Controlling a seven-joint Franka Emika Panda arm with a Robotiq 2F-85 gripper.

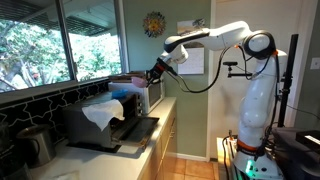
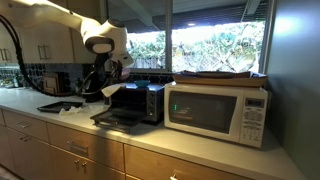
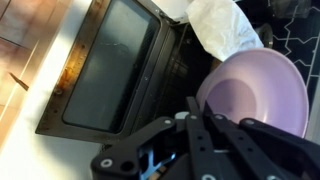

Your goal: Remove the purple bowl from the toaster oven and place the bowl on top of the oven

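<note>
Gripper (image 3: 197, 106) comes in from bottom of wrist view. Jaws drawn nearly together w/ the near rim of the purple bowl (image 3: 262, 92) pinched between them, so closed on bowl as far as that view shows. Bowl sits just beyond the fingertips and to their right, tilted, inside facing the cam, pale lilac in this light. It's up in the air, not on the rack.

Toaster oven door (image 3: 108, 68) lies dropped flat, below and left of the gripper, glass up, w/ the dark oven mouth just past it. White crumpled cloth (image 3: 225, 28) beyond the bowl, at far side of the gripper.

In both exterior views the gripper (image 1: 152, 76) (image 2: 112, 72) hangs near the top front of the toaster oven (image 1: 150, 98) (image 2: 141, 101), arm reaching in from above. Bowl too small and blurred there to place exactly. White microwave (image 2: 216, 106) stands well off on the oven's other side from the gripper, same counter (image 2: 190, 150).
</note>
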